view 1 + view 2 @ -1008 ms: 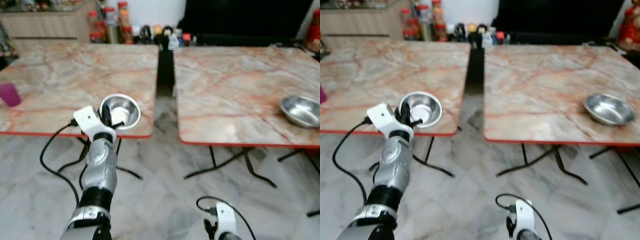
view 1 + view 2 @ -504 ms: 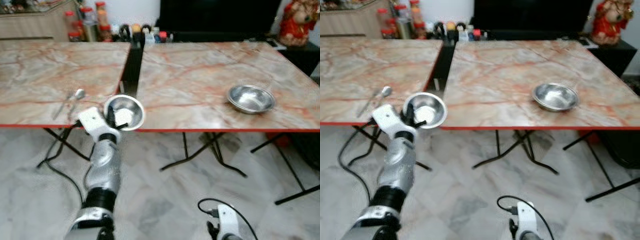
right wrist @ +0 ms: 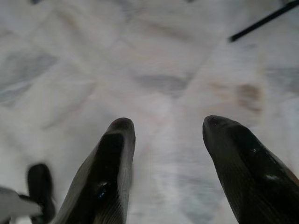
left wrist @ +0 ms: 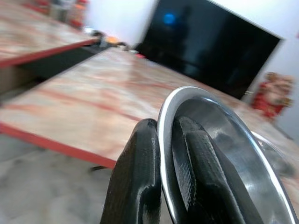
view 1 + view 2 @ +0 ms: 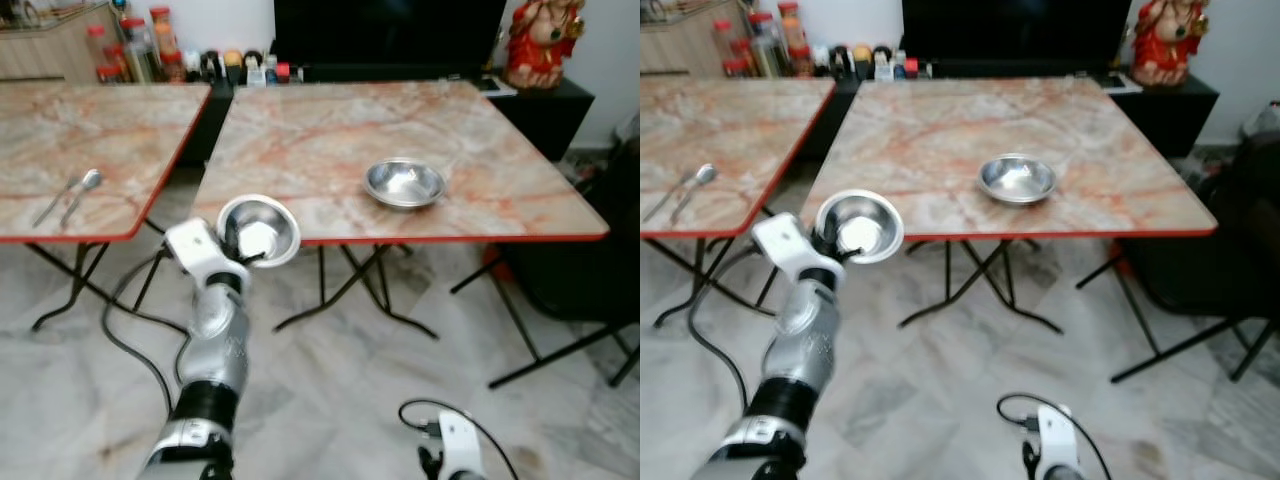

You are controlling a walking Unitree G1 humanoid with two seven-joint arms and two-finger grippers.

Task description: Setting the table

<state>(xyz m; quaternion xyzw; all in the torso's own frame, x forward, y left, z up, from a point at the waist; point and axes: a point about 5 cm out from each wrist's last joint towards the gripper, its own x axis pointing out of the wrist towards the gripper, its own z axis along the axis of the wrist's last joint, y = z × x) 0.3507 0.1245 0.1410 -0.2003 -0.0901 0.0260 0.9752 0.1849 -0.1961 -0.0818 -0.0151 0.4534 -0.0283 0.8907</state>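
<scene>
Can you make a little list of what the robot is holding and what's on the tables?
left pincer: shut on the rim of a steel bowl, held up in front of the right table
right pincer: open, hanging low over the floor
on right table: second steel bowl
on left table: spoon with another piece of cutlery beside it
behind tables: bottles and jars, red figurine

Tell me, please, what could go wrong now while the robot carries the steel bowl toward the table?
1. The left gripper pinches the carried bowl only by its thin rim, one finger inside and one outside, so the smooth steel might slip or swing while walking.
2. The bowl hangs near the red edge of the right table; it could knock against that edge.
3. Another bowl already sits on that table; setting down too close might bump it.
</scene>
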